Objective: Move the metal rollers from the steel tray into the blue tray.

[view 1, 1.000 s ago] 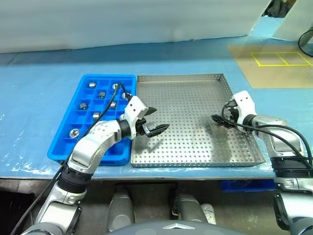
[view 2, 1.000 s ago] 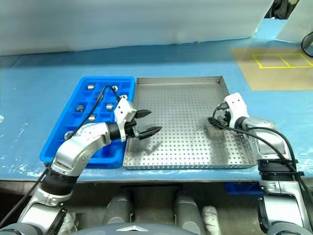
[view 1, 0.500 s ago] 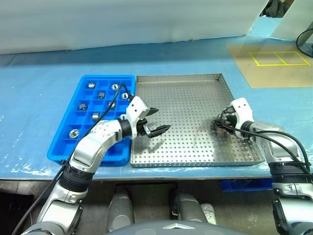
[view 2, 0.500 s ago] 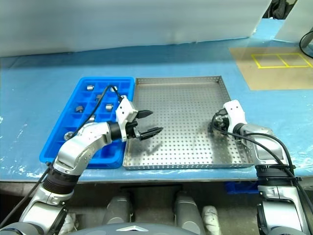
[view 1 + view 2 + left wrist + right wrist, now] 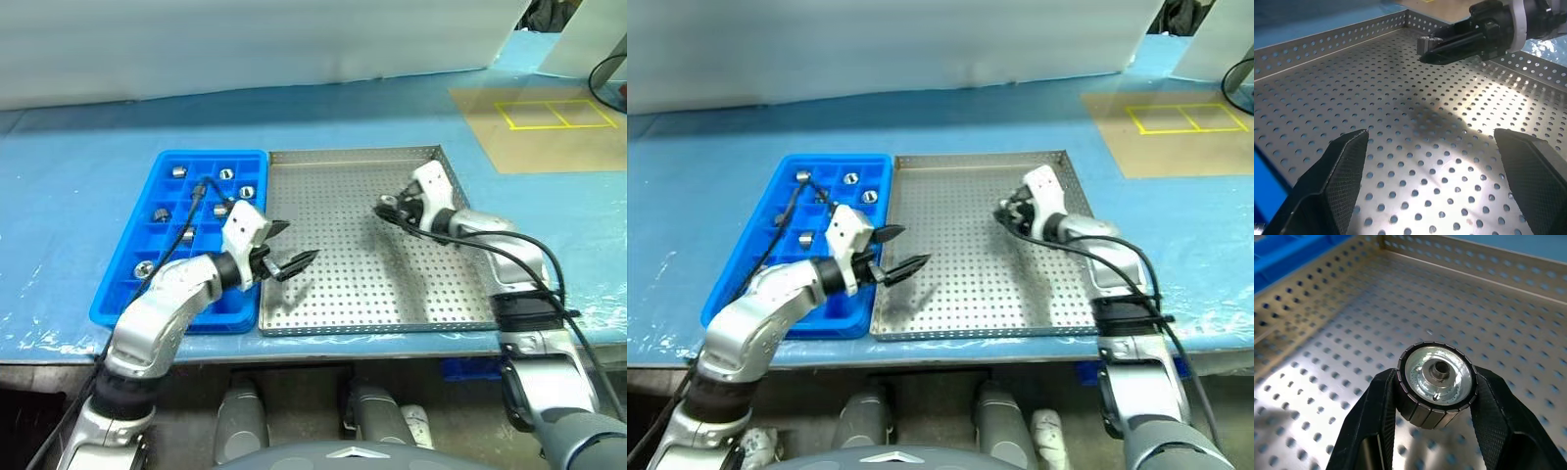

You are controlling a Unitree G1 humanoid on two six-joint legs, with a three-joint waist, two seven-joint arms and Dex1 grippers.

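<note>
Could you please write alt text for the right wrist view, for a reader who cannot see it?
A shiny metal roller with a central hole is clamped between the right gripper's two black fingers, held above the perforated floor of the steel tray. The tray's low rim runs behind it, and an edge of the blue tray shows beyond that rim.

Left gripper fingers spread wide over the steel tray; right gripper at one o'clock, holding a roller.
</note>
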